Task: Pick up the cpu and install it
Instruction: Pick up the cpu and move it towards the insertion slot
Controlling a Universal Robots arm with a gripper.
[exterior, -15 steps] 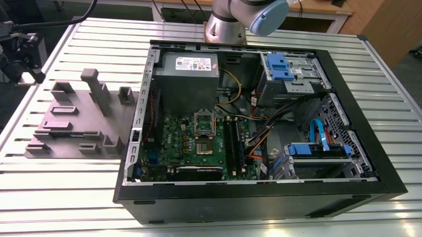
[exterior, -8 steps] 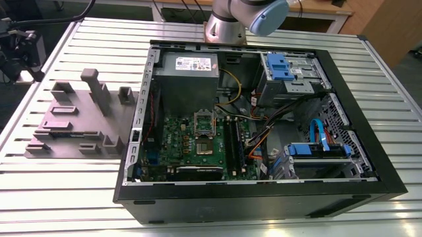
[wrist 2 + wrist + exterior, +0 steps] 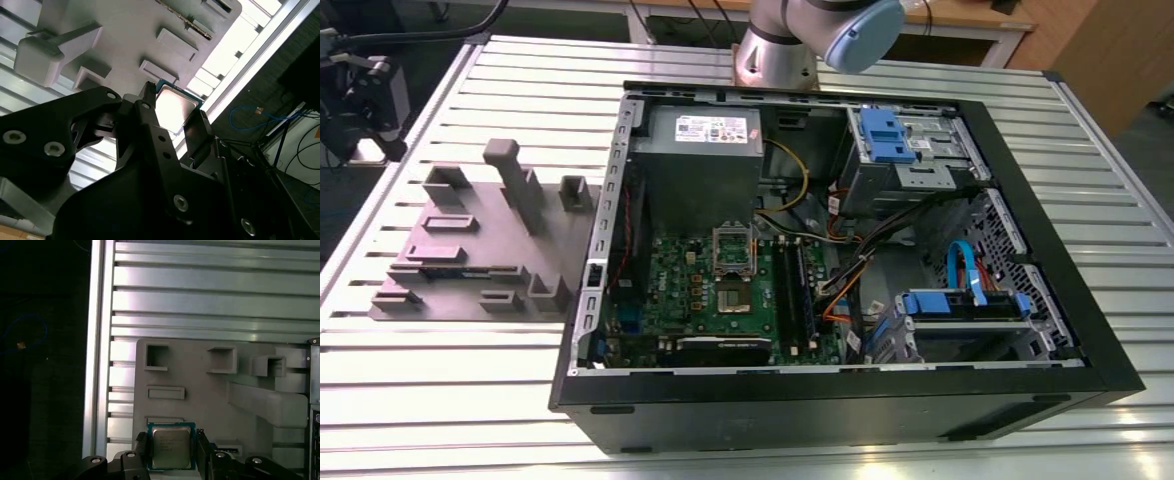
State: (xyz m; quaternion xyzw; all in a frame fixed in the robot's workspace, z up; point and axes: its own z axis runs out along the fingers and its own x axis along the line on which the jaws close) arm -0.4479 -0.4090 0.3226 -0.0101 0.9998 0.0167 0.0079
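In the first wrist view the gripper point(image 3: 172, 449) was closed on the cpu point(image 3: 171, 445), with one finger against each of two opposite edges and the metal top facing the camera. The cpu sat flat between the fingers, apparently held clear above the grey fixture point(image 3: 200, 395), near its edge. In the exterior view the socket point(image 3: 732, 262) lay inside the case point(image 3: 854, 412), on the exterior view's right of the fixture.

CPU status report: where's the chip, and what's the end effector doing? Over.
End effector shut on the cpu, fingers at two opposite edges. Cpu held over the grey fixture block. Nothing seen in the way.
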